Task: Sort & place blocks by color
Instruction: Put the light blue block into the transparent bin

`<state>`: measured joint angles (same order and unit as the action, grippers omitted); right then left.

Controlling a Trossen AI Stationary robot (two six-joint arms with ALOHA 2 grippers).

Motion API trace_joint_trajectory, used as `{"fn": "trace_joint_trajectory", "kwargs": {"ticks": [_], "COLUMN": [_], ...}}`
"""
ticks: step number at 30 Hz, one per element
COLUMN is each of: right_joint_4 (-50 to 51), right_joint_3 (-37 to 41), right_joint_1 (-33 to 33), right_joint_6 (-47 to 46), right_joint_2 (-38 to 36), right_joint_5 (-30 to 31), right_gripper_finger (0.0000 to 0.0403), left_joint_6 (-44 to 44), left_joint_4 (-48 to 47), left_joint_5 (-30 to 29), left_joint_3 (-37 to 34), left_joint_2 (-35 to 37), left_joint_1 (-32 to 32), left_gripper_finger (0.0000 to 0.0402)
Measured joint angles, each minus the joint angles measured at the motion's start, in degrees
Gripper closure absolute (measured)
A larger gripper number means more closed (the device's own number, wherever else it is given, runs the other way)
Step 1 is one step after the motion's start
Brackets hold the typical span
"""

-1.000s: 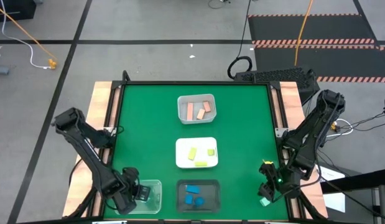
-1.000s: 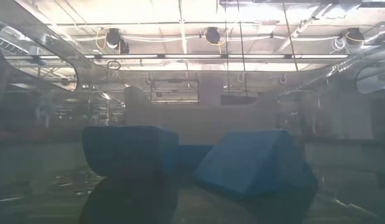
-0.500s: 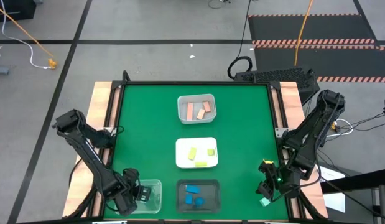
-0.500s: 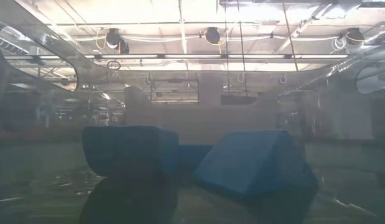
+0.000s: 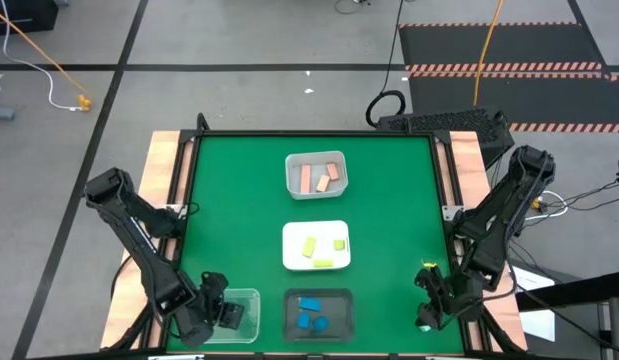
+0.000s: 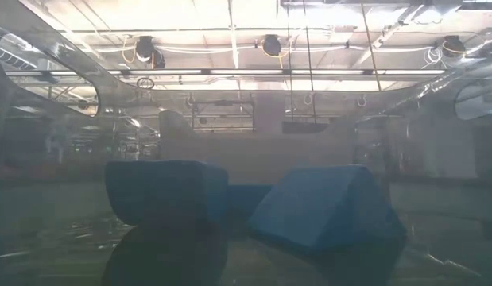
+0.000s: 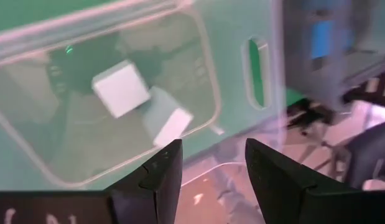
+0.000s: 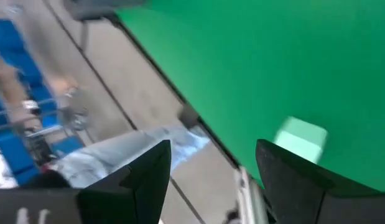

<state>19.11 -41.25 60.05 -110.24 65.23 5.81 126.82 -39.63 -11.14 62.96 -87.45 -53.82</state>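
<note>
The left end effector (image 5: pixel 227 314) is held over the clear tray (image 5: pixel 251 298) at the table's near left corner, its fingers (image 7: pixel 156 171) parted with nothing between them; compared with a second ago it has shifted slightly toward the near edge. Two pale mint blocks (image 7: pixel 121 88) are seen lying inside that tray, touching each other.

The right end effector (image 5: pixel 426 312) is positioned at the near right corner of the green table (image 5: pixel 239 200), and has been drawn back toward the near edge since the earlier frame. Its fingers (image 8: pixel 145 174) are spread, empty. One pale mint block (image 8: pixel 300 140) lies on the green surface just beyond them, near the table's edge.

The other blocks are unchanged: salmon pink blocks (image 5: pixel 321 178) in the far grey tray (image 5: pixel 293 189), yellow-green blocks (image 5: pixel 323 250) on the white tray (image 5: pixel 292 236) at centre, and blue blocks (image 5: pixel 311 313) in the black tray (image 5: pixel 343 296) at the near edge.
</note>
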Motion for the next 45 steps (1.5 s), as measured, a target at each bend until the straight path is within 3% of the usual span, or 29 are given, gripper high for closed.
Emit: {"fn": "trace_joint_trajectory", "kwargs": {"ticks": [7, 10, 24, 36, 40, 45], "right_joint_4": [3.9, 6.1, 0.7, -5.0, -7.1, -4.5], "right_joint_3": [0.0, 0.0, 0.0, 0.0, 0.0, 0.0], "right_joint_1": [0.0, 0.0, -0.4, -0.4, -0.4, -0.4], "right_joint_6": [0.2, 0.6, -1.4, -1.5, -2.0, -2.0], "right_joint_2": [6.9, 8.8, 14.0, 13.8, 13.8, 14.5], "right_joint_5": [-15.3, -17.7, -17.6, -14.7, -11.0, -10.1], "right_gripper_finger": [0.0179, 0.0179, 0.0179, 0.0179, 0.0179, 0.0179], "left_joint_6": [-3.0, -4.2, -8.2, -8.3, -8.1, -8.0], "left_joint_4": [0.0, -0.3, -0.8, -0.8, -0.8, -0.8], "left_joint_5": [-8.0, -8.7, -9.0, -9.0, -9.0, -9.0], "left_joint_3": [0.0, 0.0, 0.0, 0.0, 0.0, 0.0], "left_joint_2": [3.0, 3.8, 4.3, 4.3, 4.3, 4.3], "left_joint_1": [0.0, 0.6, 3.3, 3.3, 3.3, 3.3], "left_gripper_finger": [0.0227, 0.0227, 0.0227, 0.0226, 0.0226, 0.0226]}}
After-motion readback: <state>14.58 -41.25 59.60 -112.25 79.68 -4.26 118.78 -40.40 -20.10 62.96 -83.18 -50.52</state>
